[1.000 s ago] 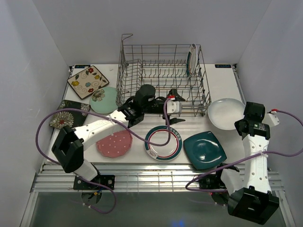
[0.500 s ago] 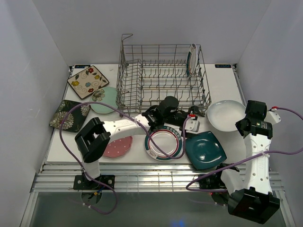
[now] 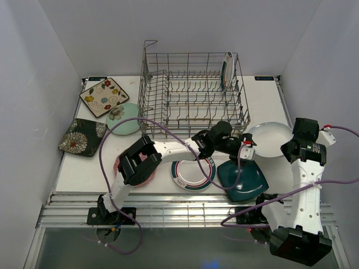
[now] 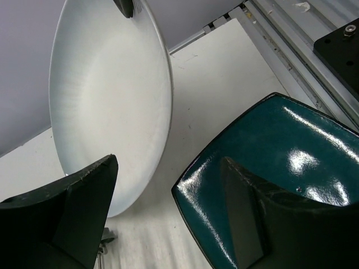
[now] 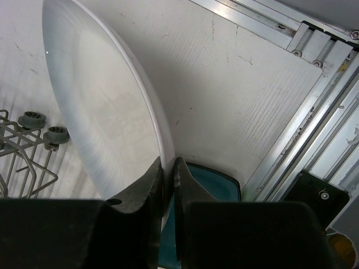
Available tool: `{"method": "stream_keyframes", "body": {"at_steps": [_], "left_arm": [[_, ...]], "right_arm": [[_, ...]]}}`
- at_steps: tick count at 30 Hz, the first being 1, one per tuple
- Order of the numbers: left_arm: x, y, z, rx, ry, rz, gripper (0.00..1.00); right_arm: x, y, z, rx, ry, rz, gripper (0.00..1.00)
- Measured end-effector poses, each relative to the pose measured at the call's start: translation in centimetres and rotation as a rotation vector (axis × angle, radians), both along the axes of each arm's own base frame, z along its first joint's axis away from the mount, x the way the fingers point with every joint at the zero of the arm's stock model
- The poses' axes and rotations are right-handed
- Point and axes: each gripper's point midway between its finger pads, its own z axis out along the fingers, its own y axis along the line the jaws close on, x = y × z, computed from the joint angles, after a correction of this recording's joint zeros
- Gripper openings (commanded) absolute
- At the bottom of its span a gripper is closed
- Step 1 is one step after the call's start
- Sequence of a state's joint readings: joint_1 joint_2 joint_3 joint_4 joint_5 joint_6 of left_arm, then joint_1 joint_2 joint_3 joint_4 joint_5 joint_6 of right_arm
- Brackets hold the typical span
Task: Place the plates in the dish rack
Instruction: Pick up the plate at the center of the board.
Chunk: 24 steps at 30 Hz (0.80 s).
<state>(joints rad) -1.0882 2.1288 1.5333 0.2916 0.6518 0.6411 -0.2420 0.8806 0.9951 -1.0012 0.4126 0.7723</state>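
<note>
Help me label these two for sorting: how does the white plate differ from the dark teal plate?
The white plate is oval and pale; the dark teal plate is square and dark. The white plate's rim is pinched in the right gripper, while the dark teal plate is ungripped, the left gripper open above its edge. Both are outside the dish rack, side by side.

The left arm [image 3: 168, 149] covers most of the pink dotted plate [image 3: 149, 177], the white oval plate [image 4: 106, 95] is cut off at the top of the left wrist view, and only a small corner of the dark teal square plate [image 5: 210, 176] peeks out behind the right gripper [image 5: 169, 174] in its own view.
</note>
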Motion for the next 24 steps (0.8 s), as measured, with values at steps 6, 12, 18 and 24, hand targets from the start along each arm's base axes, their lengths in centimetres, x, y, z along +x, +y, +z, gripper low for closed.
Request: {"method": "stream_keyframes", "body": {"at_steps": [6, 12, 18, 24], "left_arm": [[-0.7, -1.5, -1.1, 0.006, -0.035, -0.001, 0.78], [-1.5, -2.5, -0.6, -0.007, -0.066, -0.003, 0.64], [-1.1, -3.9, 0.1, -0.034, -0.098, 0.025, 0.58], [-0.9, -4.4, -2.1, -0.006, -0.091, 0.036, 0.55]], "right_arm": [[-0.4, 0.1, 0.2, -0.003, 0.009, 0.005, 0.08], [-0.9, 0.1, 0.3, -0.008, 0.015, 0.014, 0.08], [-1.0, 0.2, 0.3, -0.009, 0.015, 0.016, 0.08], [-1.0, 0.1, 0.3, -0.011, 0.018, 0.014, 0.08]]}}
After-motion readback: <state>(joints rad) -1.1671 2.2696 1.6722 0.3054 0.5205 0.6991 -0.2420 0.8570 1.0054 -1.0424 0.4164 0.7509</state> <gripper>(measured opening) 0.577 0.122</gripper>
